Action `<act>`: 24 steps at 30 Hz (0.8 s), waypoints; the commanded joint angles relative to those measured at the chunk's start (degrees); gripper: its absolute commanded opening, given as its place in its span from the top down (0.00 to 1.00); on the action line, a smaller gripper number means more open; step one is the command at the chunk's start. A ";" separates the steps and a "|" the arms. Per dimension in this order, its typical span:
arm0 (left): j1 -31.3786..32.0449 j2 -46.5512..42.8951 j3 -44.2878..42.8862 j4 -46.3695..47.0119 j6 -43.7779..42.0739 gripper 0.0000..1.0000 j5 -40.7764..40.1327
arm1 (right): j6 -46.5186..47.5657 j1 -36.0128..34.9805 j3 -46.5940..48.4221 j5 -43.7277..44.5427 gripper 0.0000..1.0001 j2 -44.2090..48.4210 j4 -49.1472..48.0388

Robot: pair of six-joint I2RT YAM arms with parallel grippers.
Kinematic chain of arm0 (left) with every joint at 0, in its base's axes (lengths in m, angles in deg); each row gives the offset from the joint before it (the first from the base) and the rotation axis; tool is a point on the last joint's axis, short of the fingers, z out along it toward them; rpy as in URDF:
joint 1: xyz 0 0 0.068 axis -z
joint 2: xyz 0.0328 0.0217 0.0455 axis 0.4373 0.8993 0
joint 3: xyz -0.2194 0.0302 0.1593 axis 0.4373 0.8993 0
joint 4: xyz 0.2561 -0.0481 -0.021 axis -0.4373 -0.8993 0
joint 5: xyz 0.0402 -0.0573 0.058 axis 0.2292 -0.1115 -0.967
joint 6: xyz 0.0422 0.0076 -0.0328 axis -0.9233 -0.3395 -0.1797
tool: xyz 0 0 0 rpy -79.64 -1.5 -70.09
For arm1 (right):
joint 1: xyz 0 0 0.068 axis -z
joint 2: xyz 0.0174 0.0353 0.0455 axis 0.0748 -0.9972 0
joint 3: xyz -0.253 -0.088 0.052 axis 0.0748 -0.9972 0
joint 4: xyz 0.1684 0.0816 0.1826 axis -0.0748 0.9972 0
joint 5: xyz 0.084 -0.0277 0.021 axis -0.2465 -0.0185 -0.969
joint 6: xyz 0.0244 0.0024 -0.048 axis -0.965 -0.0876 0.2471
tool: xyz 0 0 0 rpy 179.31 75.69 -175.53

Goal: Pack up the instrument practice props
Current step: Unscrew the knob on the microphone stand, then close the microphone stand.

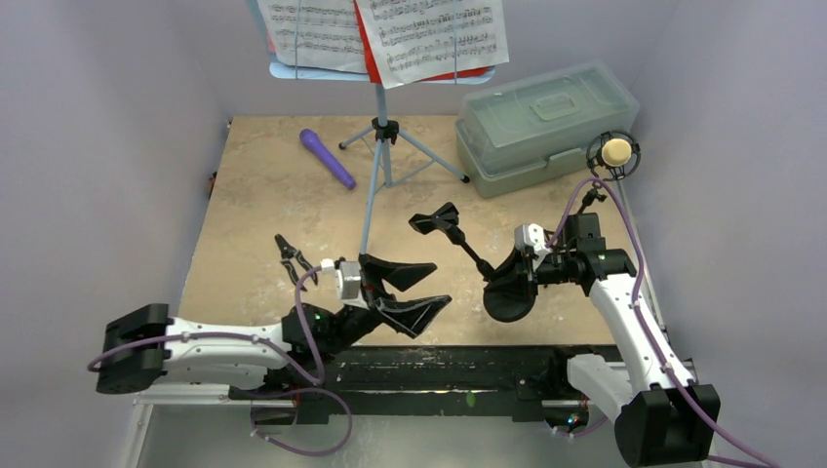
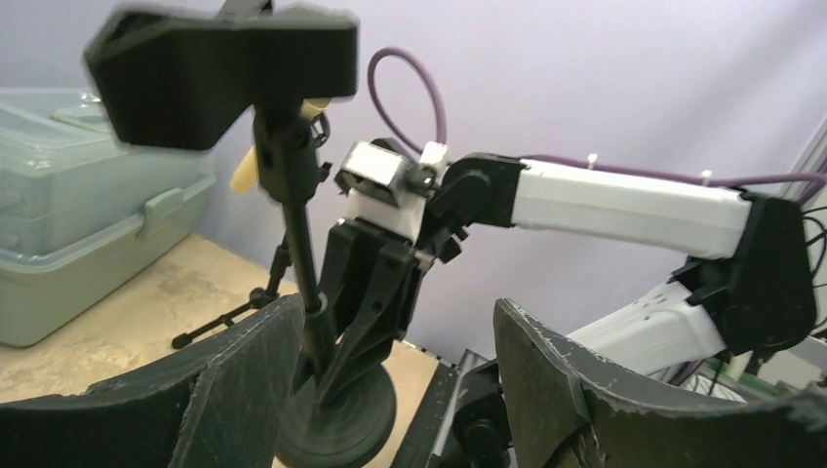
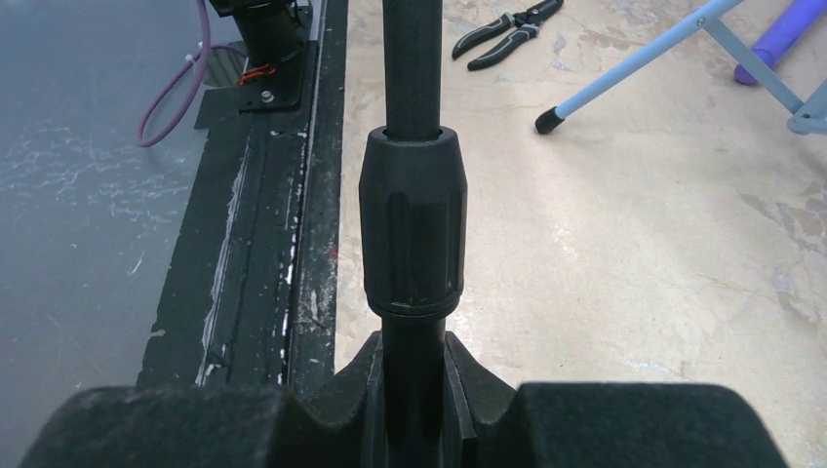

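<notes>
My right gripper (image 1: 515, 276) is shut on the pole of the black round-base mic holder (image 1: 507, 297), which leans left with its clip (image 1: 436, 219) at the top. The right wrist view shows the pole (image 3: 413, 224) clamped in the gripper (image 3: 413, 390). My left gripper (image 1: 405, 292) is open and empty just left of the holder; in its view (image 2: 400, 390) the holder's base (image 2: 336, 419) lies beyond the fingers. The purple microphone (image 1: 327, 158) lies at the back left. The tan microphone (image 1: 615, 152) sits in the tripod ring holder. The pale-blue music rack (image 1: 380, 146) carries sheet-music pages (image 1: 429, 34).
The translucent grey-green lidded box (image 1: 546, 122) stands shut at the back right, and shows in the left wrist view (image 2: 78, 224). Black pliers (image 1: 293, 258) lie near the left arm, also in the right wrist view (image 3: 502, 29). A rack leg (image 3: 634, 73) reaches toward the front.
</notes>
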 commanded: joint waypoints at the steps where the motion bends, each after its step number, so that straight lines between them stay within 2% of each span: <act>1: 0.05 -8.94 -11.60 -30.50 3.21 0.29 2.82 | -0.58 0.10 1.43 -2.55 1.00 0.34 -2.01; 3: 0.05 -10.82 -16.77 -38.53 3.39 0.29 3.28 | -0.63 0.13 1.36 -2.47 1.00 0.34 -2.11; 8: 0.05 -11.93 -26.02 -47.15 5.49 0.28 3.07 | -0.76 0.12 1.25 -2.13 1.00 0.25 -2.28; 13: 0.05 -10.06 -34.00 -54.32 9.87 0.34 -7.08 | -0.73 0.08 1.16 -2.11 1.00 0.17 -2.41; 15: 0.05 -8.85 -36.41 -55.93 10.38 0.44 -11.41 | -0.75 0.12 1.16 -2.11 1.00 0.16 -2.41; 17: 0.05 -7.57 -38.43 -56.98 10.20 0.63 -15.41 | -0.73 0.13 1.12 -2.05 1.00 0.16 -2.41; 21: 0.05 -4.53 -42.10 -57.72 6.71 0.81 -18.68 | -0.77 0.09 1.07 -2.02 1.00 0.20 -2.50; 24: 0.05 -1.65 -45.49 -59.42 3.84 0.91 -20.21 | -0.76 0.14 1.07 -2.02 1.00 0.25 -2.50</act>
